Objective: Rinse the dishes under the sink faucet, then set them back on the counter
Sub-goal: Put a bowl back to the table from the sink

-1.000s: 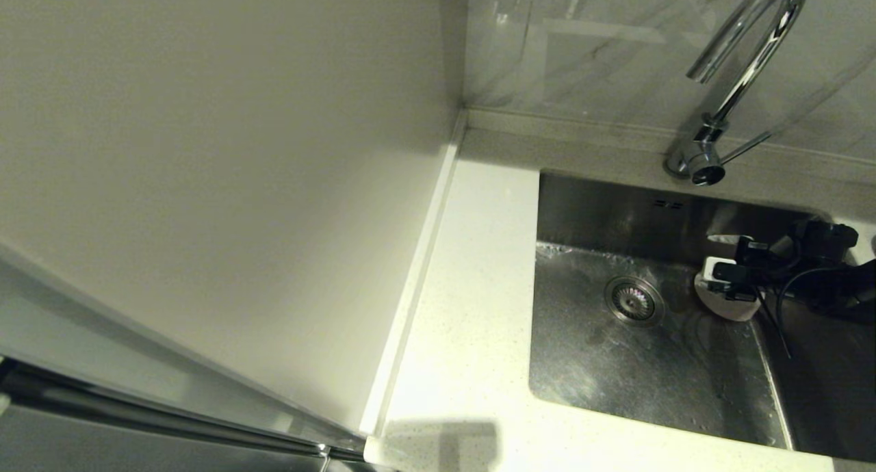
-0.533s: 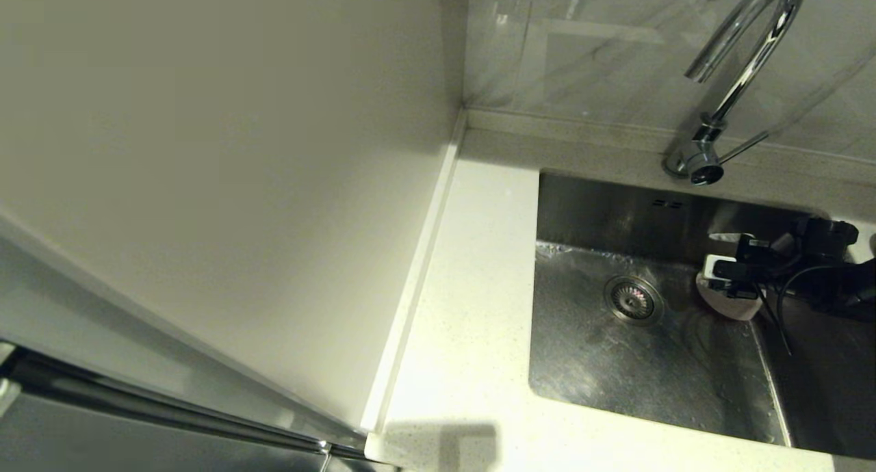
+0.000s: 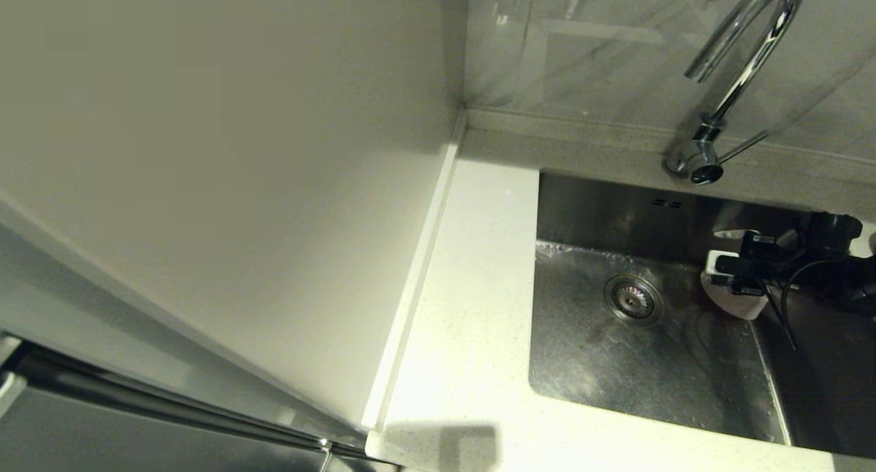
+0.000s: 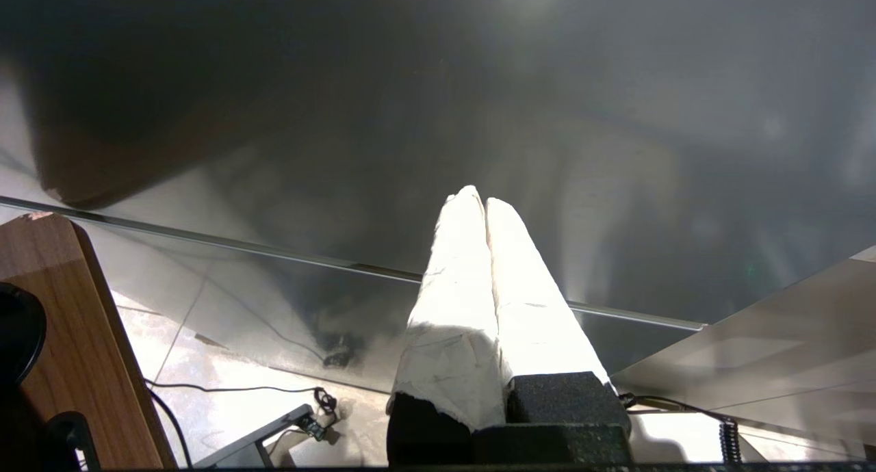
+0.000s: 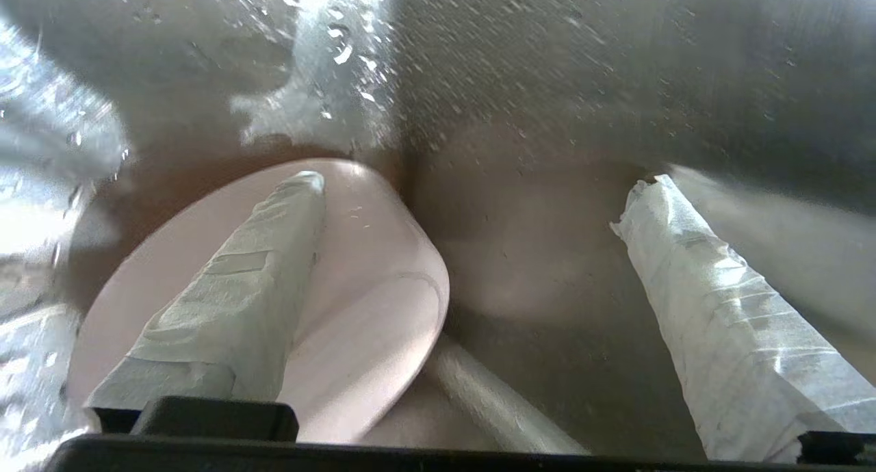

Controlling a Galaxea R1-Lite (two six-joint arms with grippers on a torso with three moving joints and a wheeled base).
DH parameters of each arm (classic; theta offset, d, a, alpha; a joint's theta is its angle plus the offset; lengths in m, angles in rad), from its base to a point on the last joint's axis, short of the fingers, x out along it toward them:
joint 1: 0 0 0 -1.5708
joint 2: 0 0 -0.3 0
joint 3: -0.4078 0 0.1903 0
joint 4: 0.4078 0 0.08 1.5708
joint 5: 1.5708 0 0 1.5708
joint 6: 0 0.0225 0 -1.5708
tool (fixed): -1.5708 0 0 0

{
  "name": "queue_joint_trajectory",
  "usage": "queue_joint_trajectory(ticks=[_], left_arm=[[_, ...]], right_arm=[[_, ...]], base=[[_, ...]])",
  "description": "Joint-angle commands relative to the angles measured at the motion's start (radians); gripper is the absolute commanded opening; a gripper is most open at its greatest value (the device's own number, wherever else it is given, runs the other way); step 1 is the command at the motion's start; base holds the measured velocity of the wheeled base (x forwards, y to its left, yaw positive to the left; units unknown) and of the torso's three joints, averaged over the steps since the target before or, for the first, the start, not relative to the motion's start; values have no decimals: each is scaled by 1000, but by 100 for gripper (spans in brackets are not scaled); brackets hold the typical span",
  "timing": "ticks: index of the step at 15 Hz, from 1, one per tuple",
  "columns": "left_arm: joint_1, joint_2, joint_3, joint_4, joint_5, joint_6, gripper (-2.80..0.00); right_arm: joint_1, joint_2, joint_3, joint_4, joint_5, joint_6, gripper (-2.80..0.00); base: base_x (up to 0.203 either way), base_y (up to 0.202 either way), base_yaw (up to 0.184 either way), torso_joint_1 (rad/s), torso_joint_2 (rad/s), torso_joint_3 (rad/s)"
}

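One pink bowl under right gripper

A plain cream wall panel is seen at the left, a marbled backsplash behind. A wooden board and cables are seen on a tiled floor.

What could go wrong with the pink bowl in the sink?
The pink bowl leans tilted near the wet sink wall, so it might slip or tip when grabbed. The right gripper is open, with only one finger over the bowl, so closing could push it away instead of catching it.
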State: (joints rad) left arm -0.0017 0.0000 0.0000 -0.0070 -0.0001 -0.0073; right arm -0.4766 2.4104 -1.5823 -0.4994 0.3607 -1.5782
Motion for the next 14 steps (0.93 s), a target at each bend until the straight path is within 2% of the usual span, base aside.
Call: queue_joint_trajectory(ticks=[1,3,6,9,14], left_arm=[[0,0,3,-1,0,0,-280],[0,0,3,-1,0,0,-280],[0,0,3,-1,0,0,-280],[0,0,3,-1,0,0,-280],[0,0,3,-1,0,0,-280]], right_arm=[[-65,-105,-3,-33,2,-3,0],[-95,-197,27,3,4,9,0],[-133,-362,80,132,8,13,0],[-173,-522,201,192,15,15,0],[-197,-588,281,244,17,27,0]], base=[[0,0,0,0,0,0],[0,0,0,0,0,0],[0,0,0,0,0,0],[0,0,0,9,-2,2],[0,0,0,0,0,0]])
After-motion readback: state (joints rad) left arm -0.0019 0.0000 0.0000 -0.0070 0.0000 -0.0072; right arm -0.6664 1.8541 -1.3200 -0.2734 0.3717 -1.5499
